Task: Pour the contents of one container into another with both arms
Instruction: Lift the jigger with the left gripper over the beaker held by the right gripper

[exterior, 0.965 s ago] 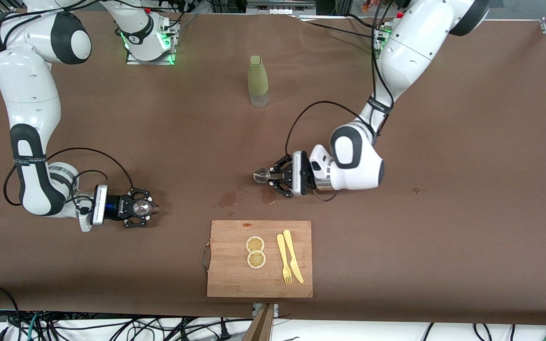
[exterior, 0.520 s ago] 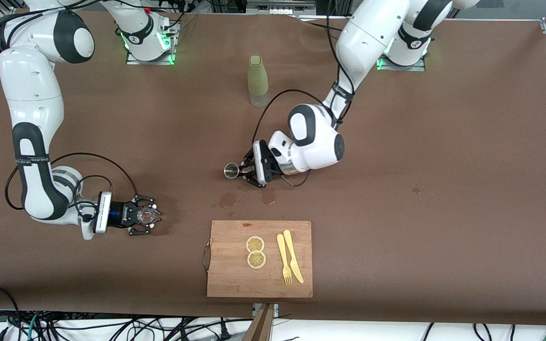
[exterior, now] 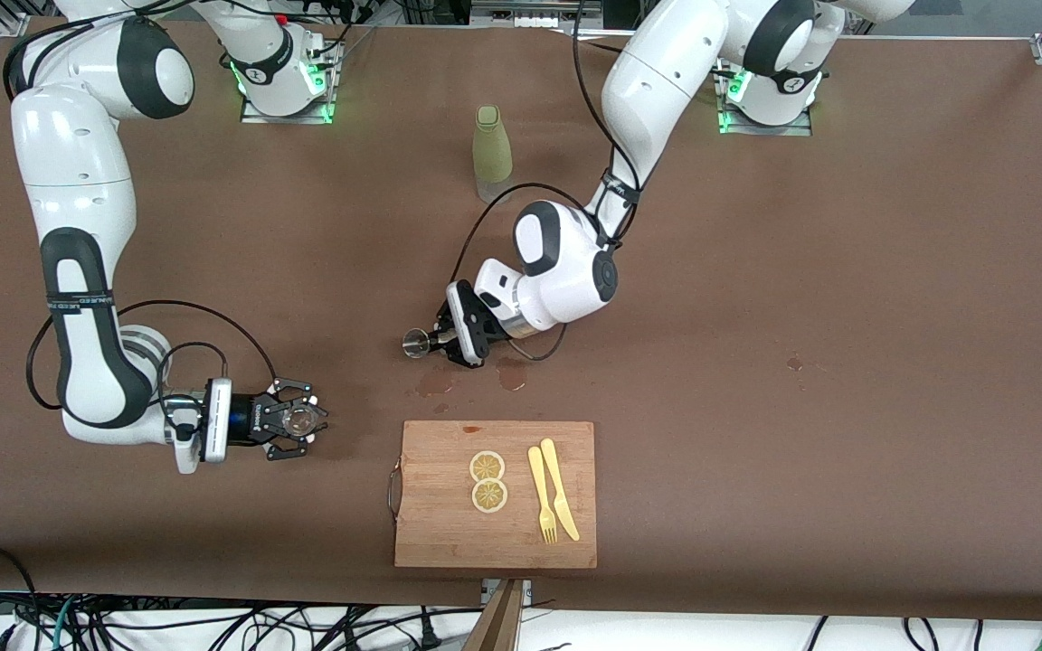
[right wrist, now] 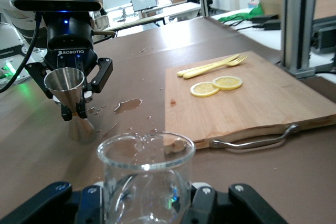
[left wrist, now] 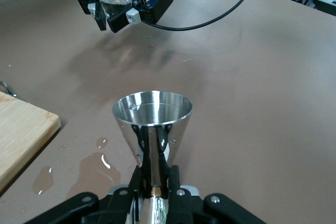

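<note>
My left gripper [exterior: 438,342] is shut on the waist of the silver metal jigger [exterior: 414,344], held upright above the brown table near the wet patches. In the left wrist view the jigger [left wrist: 153,124] shows its open cone, with the gripper [left wrist: 155,179] clamped below it. My right gripper [exterior: 299,419] is shut on the clear glass cup [exterior: 301,419], held upright toward the right arm's end of the table. The right wrist view shows the cup [right wrist: 144,174] between the fingers of the gripper [right wrist: 146,203], and the jigger [right wrist: 68,90] farther off.
A wooden cutting board [exterior: 449,533] with two lemon slices [exterior: 487,481] and a yellow fork and knife [exterior: 553,502] lies nearer the front camera. Wet patches [exterior: 435,382] mark the table by the board. A tall green bottle [exterior: 491,154] stands between the bases.
The left arm has carried the jigger toward the right arm's end of the table. The right gripper has shifted with the cup toward the cutting board.
</note>
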Robot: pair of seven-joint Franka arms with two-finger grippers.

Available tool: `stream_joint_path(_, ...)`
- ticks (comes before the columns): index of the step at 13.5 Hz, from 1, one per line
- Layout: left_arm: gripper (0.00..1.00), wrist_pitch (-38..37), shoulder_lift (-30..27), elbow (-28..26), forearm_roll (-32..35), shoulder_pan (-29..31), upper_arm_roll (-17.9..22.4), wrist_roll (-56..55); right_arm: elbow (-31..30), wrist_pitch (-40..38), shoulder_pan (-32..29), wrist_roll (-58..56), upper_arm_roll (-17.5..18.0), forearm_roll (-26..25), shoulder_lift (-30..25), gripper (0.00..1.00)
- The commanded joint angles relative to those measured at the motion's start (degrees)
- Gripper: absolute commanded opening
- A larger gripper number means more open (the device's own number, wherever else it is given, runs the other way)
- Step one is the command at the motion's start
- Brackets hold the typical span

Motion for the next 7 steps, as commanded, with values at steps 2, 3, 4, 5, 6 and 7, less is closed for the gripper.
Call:
stream_joint_path(2, 0.0, 1.84, 4.82, 7.75, -1.36, -2.52, 3.67, -6.11, 0.47, 0.06, -0.23, 4.2, 3.04, -6.47, -0.58, 0.21)
stream_joint_path(3, 0.0, 2.02, 5.18, 8.03, -1.36, -2.78, 3.85, -6.82, 0.38, 0.07, -0.23, 4.9, 3.92, -7.53, -0.58, 0.21)
stream_joint_path(4, 0.0, 2.11, 5.27, 8.03, -1.36, -2.87, 4.03, -6.74, 0.47, -0.02, -0.23, 6.04, 4.1, -8.85, -0.58, 0.21)
stream_joint_path(5, 0.0, 2.11, 5.27, 8.03, -1.36, -3.22, 4.12, -6.74, 0.47, -0.11, -0.05, 7.27, 4.8, -10.34, -0.58, 0.21)
stream_joint_path(6, 0.0, 2.54, 5.35, 8.03, -1.36, -3.49, 4.2, -6.82, 0.47, -0.11, -0.05, 8.67, 5.76, -12.44, -0.58, 0.21)
stream_joint_path(7, 0.0, 3.24, 5.53, 8.03, -1.36, -4.1, 4.64, -7.26, 0.47, -0.28, -0.05, 10.34, 6.21, -14.29, -0.84, 0.21)
